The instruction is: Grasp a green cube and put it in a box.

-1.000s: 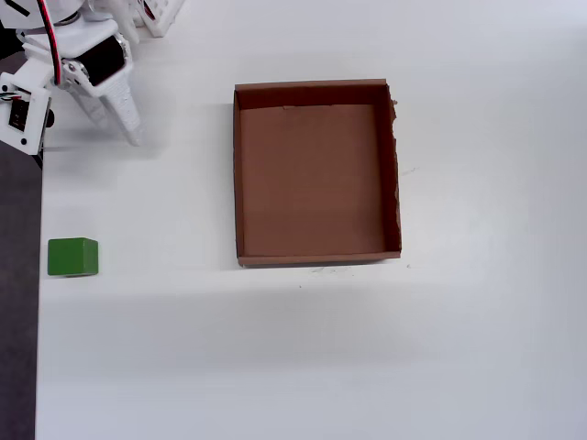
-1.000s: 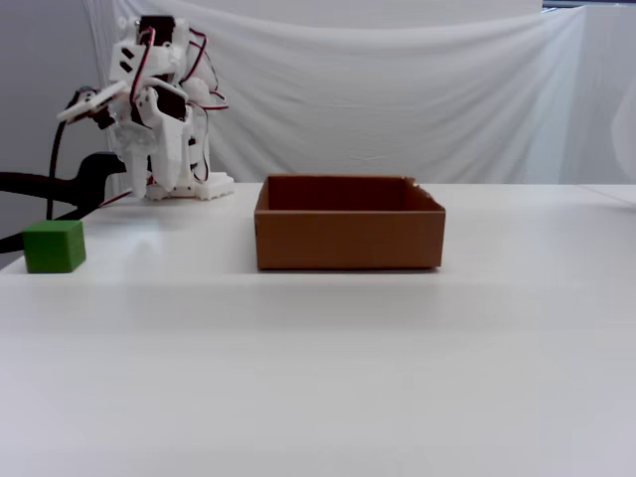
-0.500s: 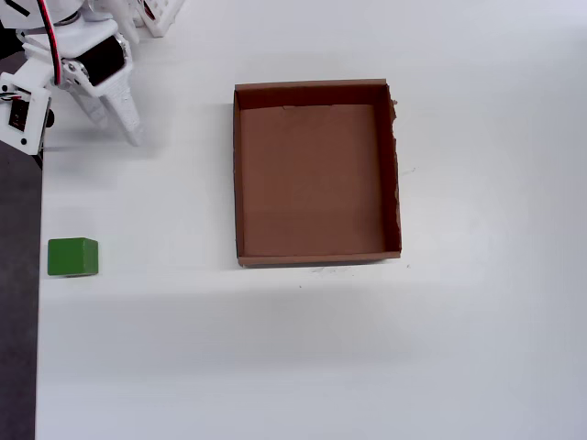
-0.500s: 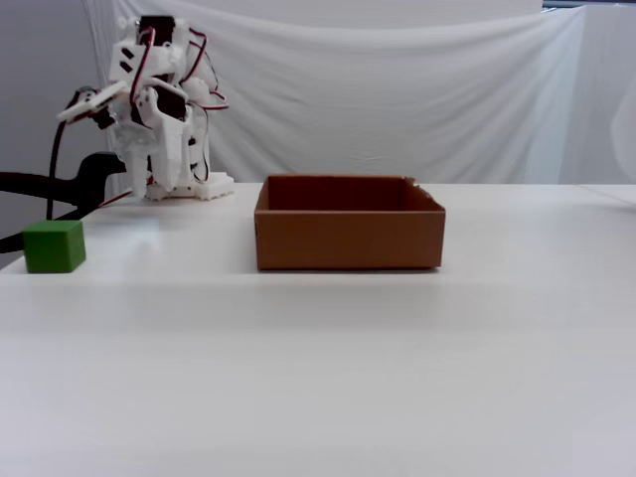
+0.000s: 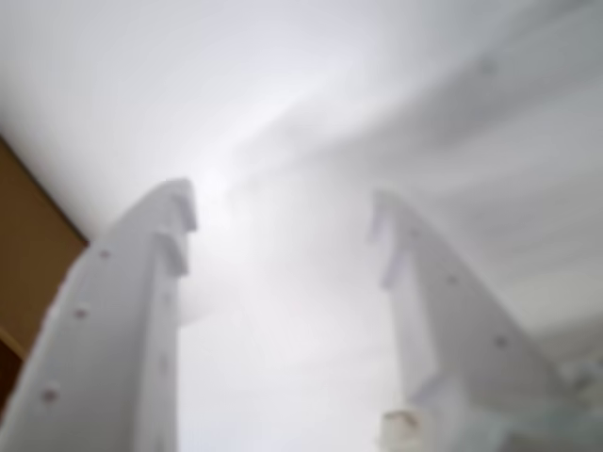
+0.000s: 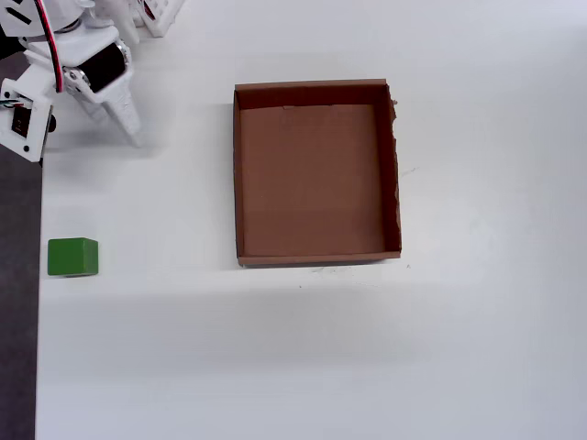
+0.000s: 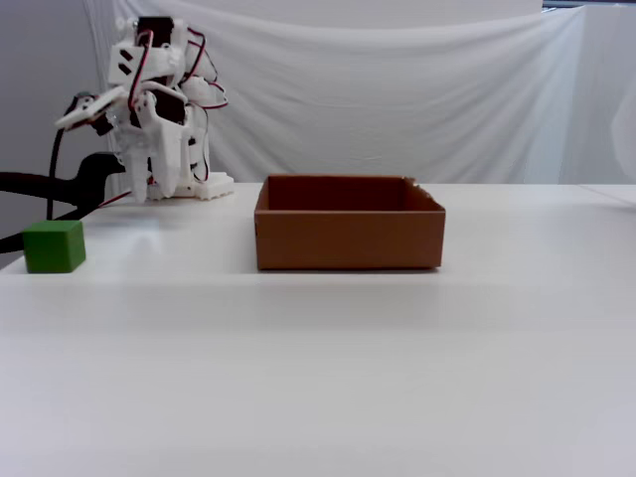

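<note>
The green cube (image 6: pixel 72 257) sits on the white table near its left edge in the overhead view, and at the left in the fixed view (image 7: pixel 54 246). The brown cardboard box (image 6: pixel 312 183) lies empty in the middle, also seen side-on in the fixed view (image 7: pixel 348 238). A brown sliver of the box (image 5: pixel 28 273) shows at the left of the wrist view. My white gripper (image 6: pixel 133 136) hangs at the back left, above and apart from the cube. Its jaws stand open and empty in the wrist view (image 5: pixel 283 212) and point down in the fixed view (image 7: pixel 171 191).
The table's left edge (image 6: pixel 38 348) runs just beside the cube, with dark floor beyond it. The arm's base (image 7: pixel 204 187) stands at the back left. A black cable (image 7: pixel 60 184) lies behind the cube. A white cloth (image 7: pixel 397 89) hangs behind the table.
</note>
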`<state>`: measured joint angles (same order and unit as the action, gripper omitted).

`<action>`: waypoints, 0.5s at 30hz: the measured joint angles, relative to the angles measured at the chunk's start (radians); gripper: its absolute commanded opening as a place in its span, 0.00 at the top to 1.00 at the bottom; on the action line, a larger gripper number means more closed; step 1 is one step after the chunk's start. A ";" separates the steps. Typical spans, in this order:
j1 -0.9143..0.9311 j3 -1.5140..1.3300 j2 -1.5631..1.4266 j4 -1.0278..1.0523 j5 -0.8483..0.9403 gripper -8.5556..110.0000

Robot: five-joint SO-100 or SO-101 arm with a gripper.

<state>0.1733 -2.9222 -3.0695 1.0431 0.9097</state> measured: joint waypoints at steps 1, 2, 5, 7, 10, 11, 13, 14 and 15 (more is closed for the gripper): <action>0.006 0.028 0.031 -0.005 0.000 0.74; 0.012 0.066 0.071 -0.012 0.006 0.74; 0.041 0.189 0.209 -0.029 0.021 0.74; 0.063 0.267 0.301 -0.044 0.034 0.74; 0.098 0.368 0.477 -0.110 0.094 0.74; 0.100 0.370 0.483 -0.115 0.097 0.74; 0.124 0.377 0.583 -0.222 0.146 0.72; 0.137 0.380 0.657 -0.310 0.187 0.72; 0.137 0.382 0.664 -0.316 0.190 0.71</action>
<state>0.3099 -2.5403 -2.4053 0.7271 1.0999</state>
